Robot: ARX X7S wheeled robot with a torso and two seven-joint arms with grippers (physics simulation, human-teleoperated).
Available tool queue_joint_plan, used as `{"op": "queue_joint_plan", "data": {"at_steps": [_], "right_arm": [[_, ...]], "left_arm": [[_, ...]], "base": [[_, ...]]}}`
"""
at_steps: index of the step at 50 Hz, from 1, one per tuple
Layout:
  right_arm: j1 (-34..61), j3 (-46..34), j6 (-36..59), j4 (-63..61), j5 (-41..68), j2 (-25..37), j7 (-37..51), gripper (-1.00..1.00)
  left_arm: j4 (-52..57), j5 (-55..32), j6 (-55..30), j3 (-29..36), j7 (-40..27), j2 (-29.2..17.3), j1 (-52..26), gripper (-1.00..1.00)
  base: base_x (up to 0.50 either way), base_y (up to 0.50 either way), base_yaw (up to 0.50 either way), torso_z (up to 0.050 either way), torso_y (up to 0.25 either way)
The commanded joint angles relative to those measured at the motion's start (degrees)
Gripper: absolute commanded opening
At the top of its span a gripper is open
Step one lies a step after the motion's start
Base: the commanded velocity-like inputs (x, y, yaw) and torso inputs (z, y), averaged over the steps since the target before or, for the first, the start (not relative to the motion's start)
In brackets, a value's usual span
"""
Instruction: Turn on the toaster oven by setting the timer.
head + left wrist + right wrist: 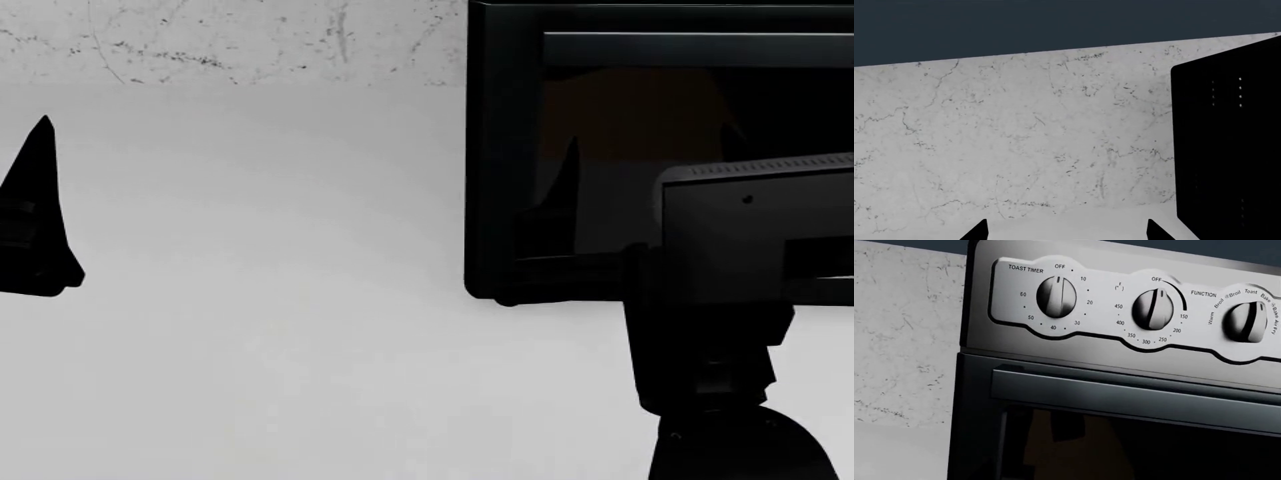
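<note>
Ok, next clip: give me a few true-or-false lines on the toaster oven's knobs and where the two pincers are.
1. The toast timer knob points at OFF. True.
2. The toaster oven has two knobs. False: the right wrist view shows three, the timer, the temperature knob and the function knob.
3. The left pincer grips the door handle. False: it is over the pale counter, holding nothing.
4. The oven's door is dark glass. True.
5. The temperature knob is at 450. False: it points at OFF.
</note>
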Motion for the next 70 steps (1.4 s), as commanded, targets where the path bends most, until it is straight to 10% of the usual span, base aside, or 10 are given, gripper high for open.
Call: {"op": "queue_joint_plan", "data": {"at_steps": [1,25,70], "right_arm": [[0.24,-0.33,0.33,0.01,0.08,0.02,0.51,1.00],[12.58,-3.21,12.21,-3.42,0.48,0.90,2.29,1.00],[25.92,-7.69,5.99,18.12,-0.38,-1.39,0.84,1.00]], "left_arm": [[-0.15,-0.30,0.36,-0.11,-0.13,-0.29,0.03,1.00],[-0.76,-0.70,1.29,0.83,-0.56,-0.32,0.10,1.00],[-1.72,-0.83,3.36,2.17,-1.05,-1.69,1.14,1.00]], "base": [[0.00,0.00,0.00,0.000,0.000],[0.00,0.00,0.00,0.000,0.000],[0.00,0.00,0.00,0.000,0.000]]}}
